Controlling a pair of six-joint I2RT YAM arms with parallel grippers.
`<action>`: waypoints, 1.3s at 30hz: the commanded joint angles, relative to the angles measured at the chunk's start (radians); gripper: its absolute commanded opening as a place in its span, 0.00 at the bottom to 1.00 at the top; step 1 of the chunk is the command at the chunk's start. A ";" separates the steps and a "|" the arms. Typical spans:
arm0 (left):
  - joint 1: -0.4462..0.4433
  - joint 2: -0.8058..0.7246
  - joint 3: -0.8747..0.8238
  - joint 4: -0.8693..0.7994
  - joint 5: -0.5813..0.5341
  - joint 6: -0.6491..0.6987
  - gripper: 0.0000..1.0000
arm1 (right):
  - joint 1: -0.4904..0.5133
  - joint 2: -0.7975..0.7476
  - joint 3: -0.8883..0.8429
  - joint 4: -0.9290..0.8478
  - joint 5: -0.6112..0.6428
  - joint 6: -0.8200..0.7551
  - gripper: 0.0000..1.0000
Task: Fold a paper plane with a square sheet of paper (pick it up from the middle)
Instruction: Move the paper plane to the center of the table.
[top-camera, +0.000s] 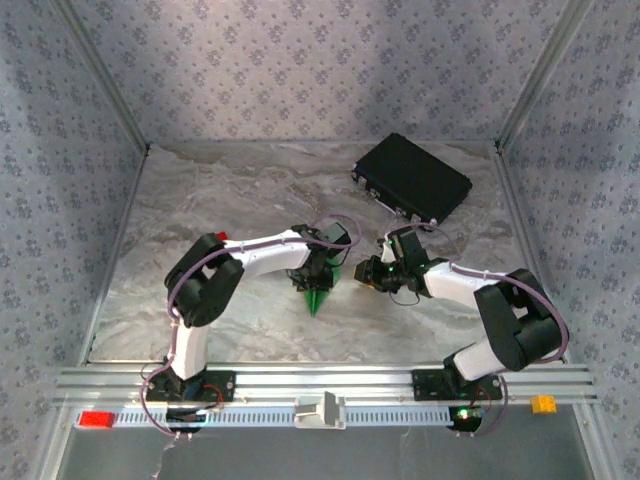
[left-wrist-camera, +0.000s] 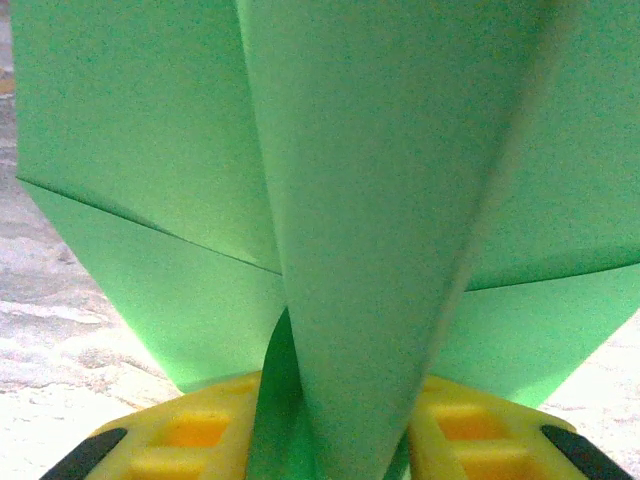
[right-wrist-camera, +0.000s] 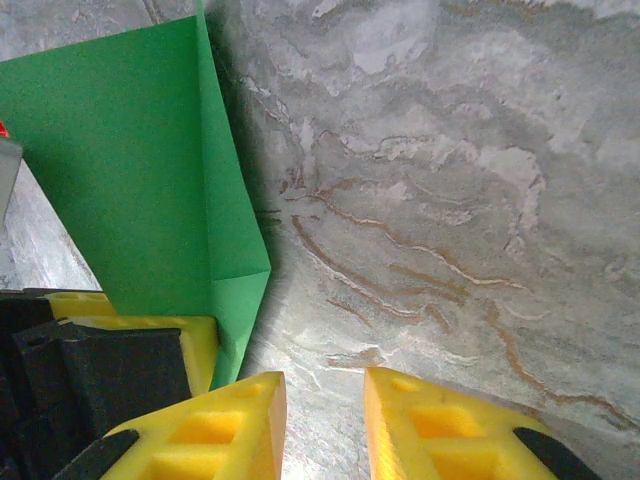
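With its yellow pads either side of a raised centre fold, the left tool (left-wrist-camera: 335, 420) is at the sheet of paper (left-wrist-camera: 380, 200), the green ridge filling the gap between the fingers; how firmly it pinches, if at all, cannot be told from so close. Flaps spread to either side of that ridge, each crossed by a straight slanting crease.

Just beside it, the right tool (right-wrist-camera: 325, 420) hangs low over the counter (top-camera: 250, 190) with its jaws a narrow gap apart and nothing between them; bare stone shows through the gap. The paper's folded edge (right-wrist-camera: 130, 170) lies to its left, apart from its fingers.

From above, the paper (top-camera: 319, 299) sits mid-counter under the left tool as a small green wedge, its point aimed at the near edge. By that shape the folding looks well advanced: nose and centre crease appear made, with the wings probably left to turn down and flatten, though the arm hides much of it.

The counter is grey, brown-veined marble. A black case (top-camera: 412, 178) lies at the far right, well apart, and a small red block (top-camera: 221, 237) sits by the left arm. Blue-patterned walls (top-camera: 300, 60) enclose three sides; an aluminium rail (top-camera: 330, 378) carries both arm bases.
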 joint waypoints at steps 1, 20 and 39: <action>-0.007 0.060 0.008 -0.031 -0.040 -0.024 0.33 | -0.003 -0.018 -0.003 -0.031 0.015 -0.002 0.28; -0.019 0.026 0.104 -0.097 -0.053 -0.101 0.38 | -0.010 -0.045 0.000 -0.055 0.021 -0.010 0.28; -0.018 -0.064 0.145 -0.160 -0.058 -0.106 0.40 | -0.033 -0.106 0.037 -0.154 0.071 -0.066 0.29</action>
